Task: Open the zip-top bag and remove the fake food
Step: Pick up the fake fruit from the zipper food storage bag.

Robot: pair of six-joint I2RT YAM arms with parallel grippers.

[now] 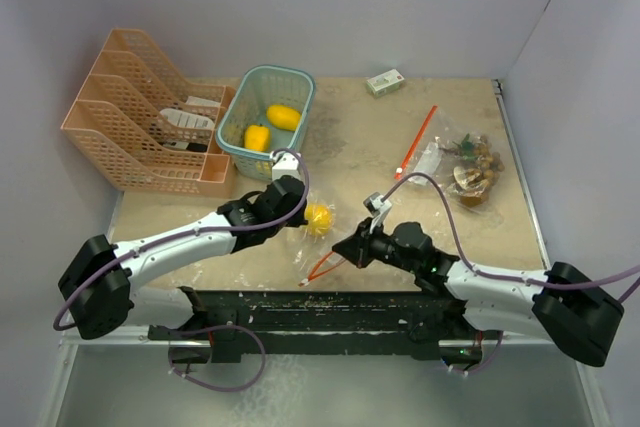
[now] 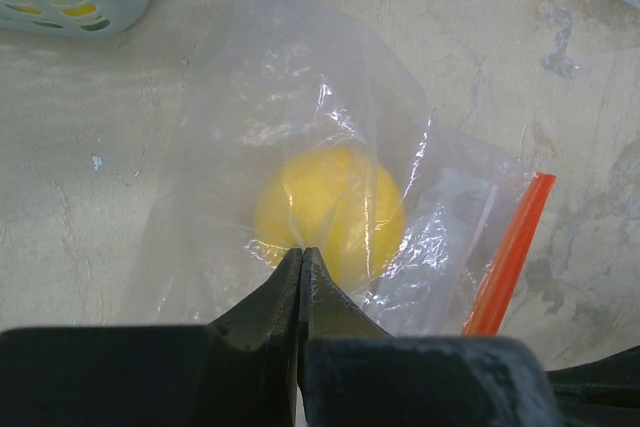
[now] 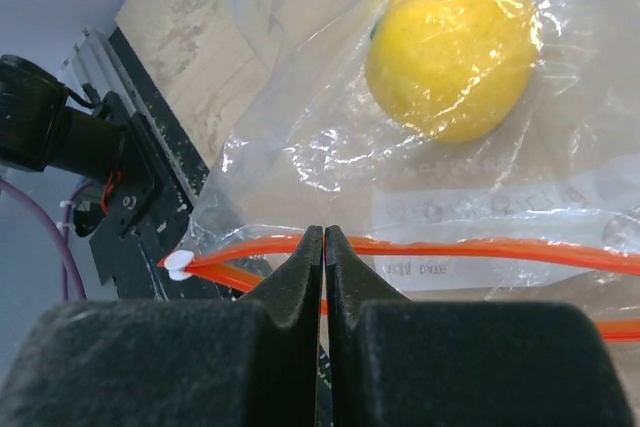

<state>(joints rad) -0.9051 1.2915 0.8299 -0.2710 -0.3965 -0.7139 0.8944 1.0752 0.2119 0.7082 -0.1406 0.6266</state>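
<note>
Bag pinched at both ends, fruit not yet out.
Left fingers (image 2: 298, 272) are shut on the clear film of the bag (image 2: 300, 97), right beside the yellow fruit (image 2: 330, 212) inside it. Right fingers (image 3: 322, 252) are clamped on the orange zip (image 3: 480, 249), whose two strips look parted at one end, so opening seems begun but unfinished. The bag is between the arms, near the worktop's (image 1: 350, 137) front edge. Two fruits (image 1: 284, 116) sit in the basket (image 1: 300, 82). A second bag (image 1: 470, 169), full of food, waits far right.
</note>
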